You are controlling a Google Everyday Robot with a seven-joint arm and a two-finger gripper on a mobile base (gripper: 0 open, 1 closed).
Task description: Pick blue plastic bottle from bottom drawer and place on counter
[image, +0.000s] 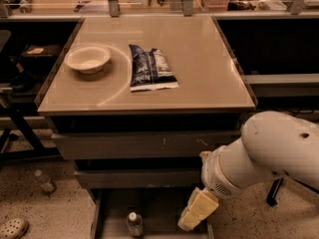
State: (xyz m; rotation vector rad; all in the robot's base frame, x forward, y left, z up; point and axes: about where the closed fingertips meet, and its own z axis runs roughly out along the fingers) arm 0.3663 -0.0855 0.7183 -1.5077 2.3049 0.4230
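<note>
The blue plastic bottle (133,223) stands upright with its white cap up on the floor of the open bottom drawer (162,214), near the frame's lower edge. My gripper (196,211), cream-coloured, hangs from the big white arm (269,151) at the drawer's right side. It is to the right of the bottle and apart from it. The beige counter (199,54) caps the cabinet above.
On the counter lie a beige bowl (88,59) at the left and a flat dark-blue pouch (150,68) in the middle. Two wider grey drawers (144,146) sit shut above the bottom one. A loose bottle (45,180) and a shoe (12,228) lie on the floor at left.
</note>
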